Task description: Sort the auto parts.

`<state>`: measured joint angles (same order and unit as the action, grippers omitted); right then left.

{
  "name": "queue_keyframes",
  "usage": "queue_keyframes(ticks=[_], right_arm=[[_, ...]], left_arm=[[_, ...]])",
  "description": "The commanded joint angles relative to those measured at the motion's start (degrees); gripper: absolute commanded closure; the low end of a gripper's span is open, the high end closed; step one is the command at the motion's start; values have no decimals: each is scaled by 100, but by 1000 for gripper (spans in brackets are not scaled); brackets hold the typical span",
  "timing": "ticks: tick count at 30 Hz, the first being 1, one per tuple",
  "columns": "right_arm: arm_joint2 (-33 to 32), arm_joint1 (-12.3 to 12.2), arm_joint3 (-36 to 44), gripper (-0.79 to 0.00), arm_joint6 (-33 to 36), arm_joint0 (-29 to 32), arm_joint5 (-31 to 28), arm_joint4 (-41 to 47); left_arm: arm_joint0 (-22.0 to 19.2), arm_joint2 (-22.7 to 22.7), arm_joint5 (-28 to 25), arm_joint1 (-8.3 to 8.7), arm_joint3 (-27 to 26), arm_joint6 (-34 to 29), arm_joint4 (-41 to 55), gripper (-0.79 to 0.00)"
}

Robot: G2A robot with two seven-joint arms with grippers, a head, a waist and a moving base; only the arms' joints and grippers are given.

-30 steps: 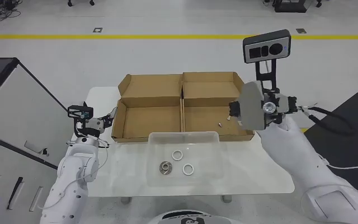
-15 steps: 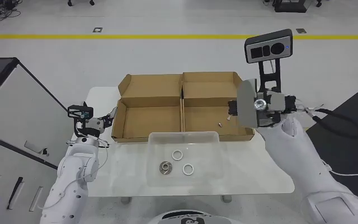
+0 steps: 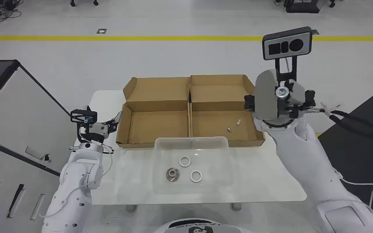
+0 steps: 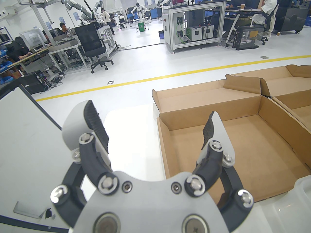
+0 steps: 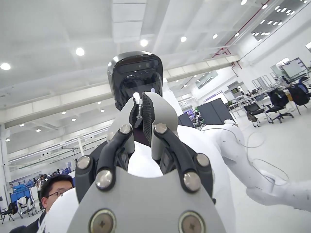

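A big bright hall with a white floor and a yellow line [image 3: 175, 38] is stretching out behind a white counter [image 3: 274, 175]. Two open cardboard boxes are sitting side by side on the far part of the counter, the left box [image 3: 154, 127] and the right box [image 3: 213, 125], and their walls are touching. A clear plastic bin [image 3: 189, 139] is sitting just in front of them. Inside it a white ring [image 3: 185, 161], another white ring [image 3: 197, 175] and a round metal part [image 3: 172, 173] are lying flat.

The right claw [image 5: 141, 103] is pointing up toward the ceiling, by the right edge of the right box. Its two fingers are squeezing nearly together and pinching a small screw [image 5: 138, 109]. The small screw's long way is running along the fingers. Its white end is poking out past the fingertips and pointing up, and its other end is sitting down between the fingers.

A loose screw [image 3: 235, 124] is lying flat on the floor of the right box, a little right of the middle. It is slanting, with one end aiming at the far right corner.

The left claw [image 4: 151, 112] is hanging over the counter, just beside the left wall of the left box. Its fingers are spreading wide apart, holding nothing and touching nothing.
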<state>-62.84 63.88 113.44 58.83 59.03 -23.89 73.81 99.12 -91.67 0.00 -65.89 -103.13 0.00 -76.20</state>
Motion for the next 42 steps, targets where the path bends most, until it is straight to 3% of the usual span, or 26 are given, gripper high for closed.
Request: queue_keyframes(ticks=[1, 10, 24, 42], right_arm=[[-35, 6, -7, 0, -45, -1, 72, -189], [-222, 31, 34, 0, -153, 22, 386, -903], [-119, 234, 52, 0, 353, 132, 95, 223], [-118, 245, 39, 0, 433, 121, 120, 257]], left_arm=[[0, 0, 0, 0, 0, 0, 0, -785], [0, 0, 0, 0, 0, 0, 0, -785], [0, 0, 0, 0, 0, 0, 0, -785], [0, 0, 0, 0, 0, 0, 0, -785]])
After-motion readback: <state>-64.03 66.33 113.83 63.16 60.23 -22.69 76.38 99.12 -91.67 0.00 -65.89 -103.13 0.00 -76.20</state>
